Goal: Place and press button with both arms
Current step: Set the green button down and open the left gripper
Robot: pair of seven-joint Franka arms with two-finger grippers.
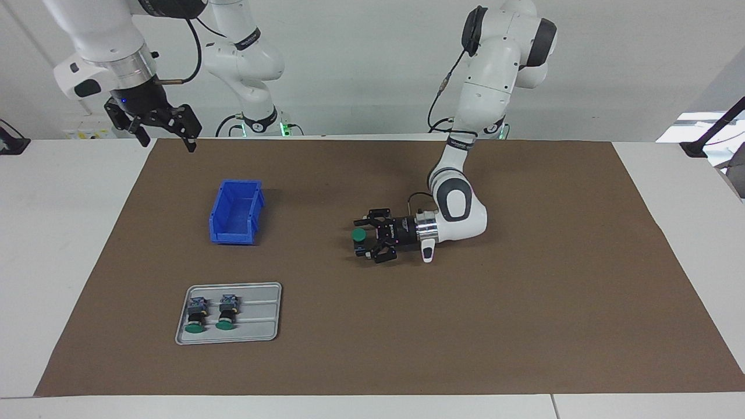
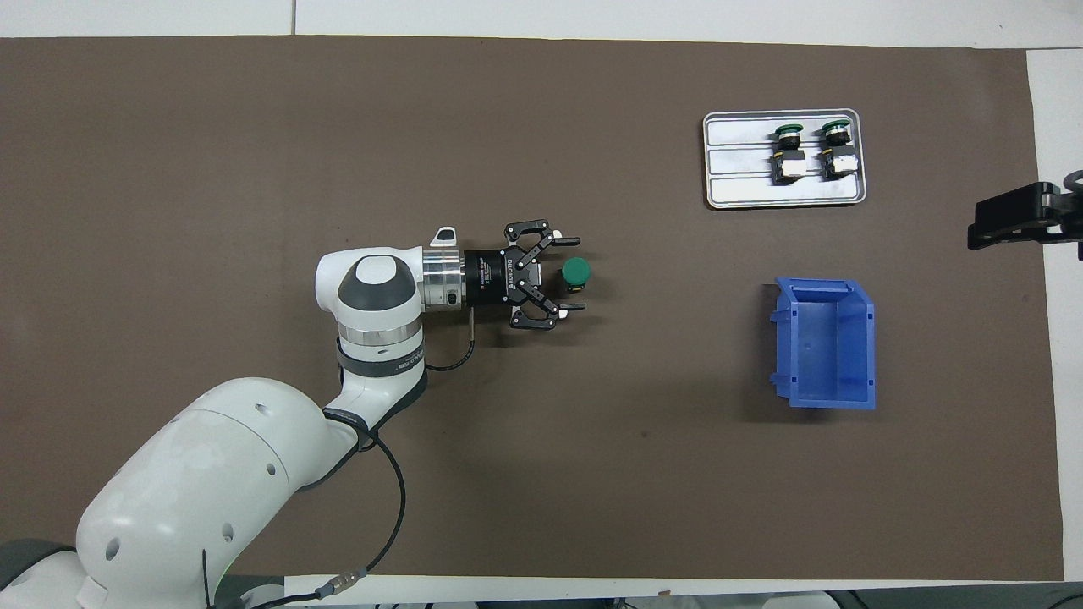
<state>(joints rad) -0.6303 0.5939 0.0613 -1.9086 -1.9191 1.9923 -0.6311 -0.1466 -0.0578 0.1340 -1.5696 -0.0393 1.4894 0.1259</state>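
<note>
One button (image 1: 359, 234) stands on the brown mat with its green cap up, near the middle of the table; it also shows in the overhead view (image 2: 576, 272). My left gripper (image 1: 359, 238) lies level, low over the mat, open, with one finger on each side of this button and a gap to each (image 2: 568, 276). Two more buttons (image 1: 195, 317) (image 1: 226, 313) lie on a grey tray (image 1: 262, 314). My right gripper (image 1: 167, 142) hangs open and empty, raised over the mat's edge at the right arm's end (image 2: 1011, 222).
A blue bin (image 1: 236, 212) stands empty on the mat, nearer to the robots than the tray (image 2: 744, 190), at the right arm's end of the table. It also shows in the overhead view (image 2: 825, 342). The brown mat (image 1: 524, 302) covers most of the table.
</note>
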